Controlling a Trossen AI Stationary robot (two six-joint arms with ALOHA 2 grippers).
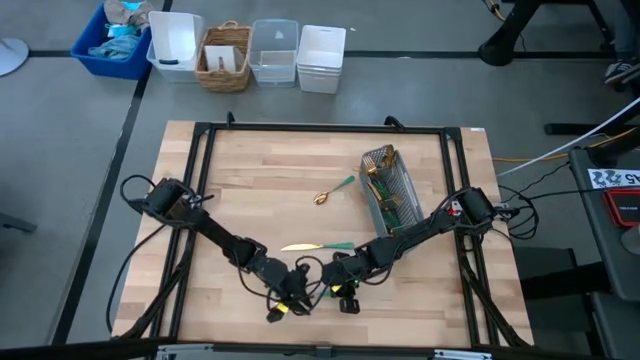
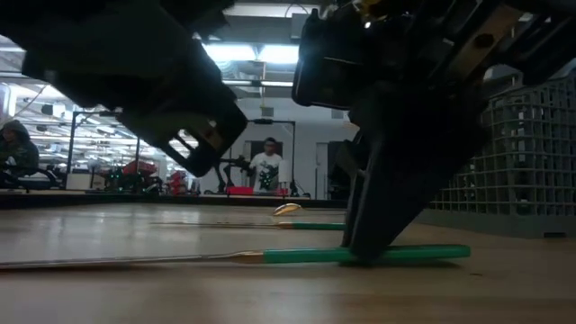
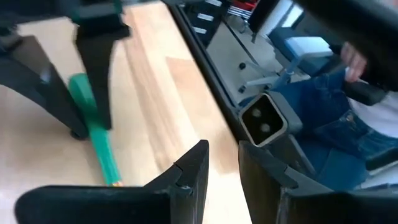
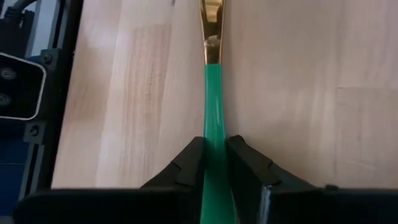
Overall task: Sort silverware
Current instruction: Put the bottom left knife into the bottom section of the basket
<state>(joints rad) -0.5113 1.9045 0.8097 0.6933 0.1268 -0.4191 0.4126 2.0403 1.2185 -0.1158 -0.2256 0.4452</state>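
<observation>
Near the worktop's front edge, the right gripper [image 4: 214, 163] has its fingers closed on the green handle of a gold-headed utensil [image 4: 212, 93], most likely a knife, which lies flat on the wood with its head pointing away from the gripper. Left gripper [image 3: 222, 163] hangs just beside it, fingers a narrow gap apart and holding nothing, aimed past the worktop edge. Step in hand: pickup of this loose piece, grip made, piece not yet lifted as judged from the low view. Second loose piece, a gold spoon [image 1: 333, 191] with green handle, lies mid-worktop, just beside the grey mesh caddy [image 1: 389, 196], which already holds several pieces of silverware. Next move calls for a lift straight up, then a carry right and back to the caddy, tipping the utensil upright to drop it into the right compartment; watch for the thin handle pivoting between the fingers.
</observation>
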